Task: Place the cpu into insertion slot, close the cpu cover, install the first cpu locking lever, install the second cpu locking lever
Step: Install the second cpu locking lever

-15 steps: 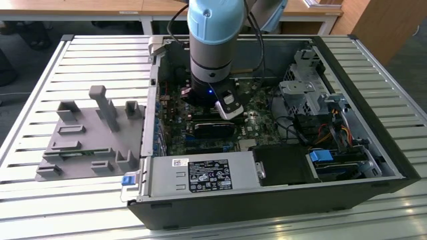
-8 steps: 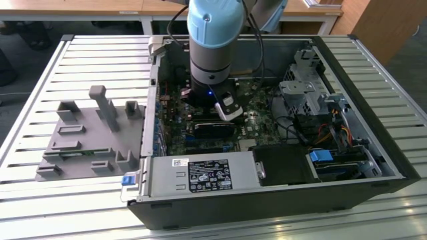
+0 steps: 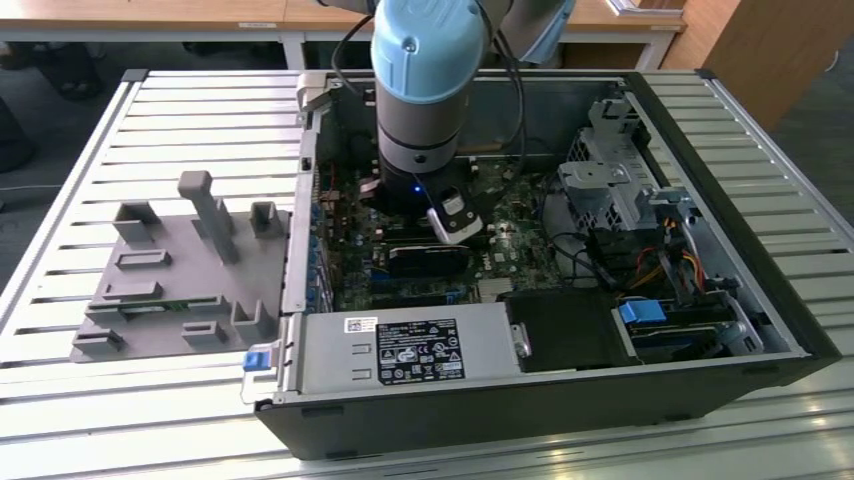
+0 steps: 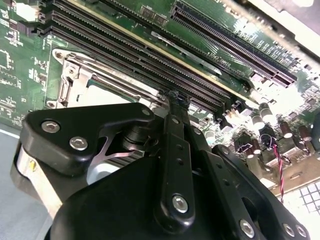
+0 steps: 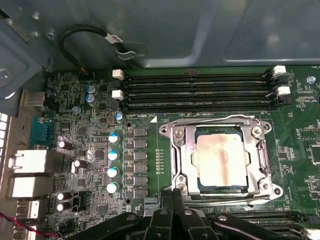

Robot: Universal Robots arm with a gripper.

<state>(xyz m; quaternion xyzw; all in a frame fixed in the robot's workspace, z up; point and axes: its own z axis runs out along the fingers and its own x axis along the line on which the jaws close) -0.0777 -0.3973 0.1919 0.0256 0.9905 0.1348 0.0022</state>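
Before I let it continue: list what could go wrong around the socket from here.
1. The black gripper sits right at the edge of the square silvery-rimmed socket, beside the long black memory slots; a slip could scrape them.
2. The thin silvery metal cover frame lies over the small silver-grey square chip; if it is not flat, clamping it down could strain the chip.

— Inspector: State what the second wrist view records.

— Assistant: The black metal gripper (image 4: 176, 100) with bolted linkage plates stands just beside the square silvery-rimmed insertion slot (image 4: 70, 82); its fingers (image 4: 177, 107) come together in a narrow tip at the slot's edge.

— Inspector: And around it?

— Assistant: A green circuit board (image 4: 20, 50) carries the slot. Long black narrow memory slots (image 4: 150, 60) run just beside the socket. Small cylindrical capacitors (image 4: 265, 125) stand near the gripper.
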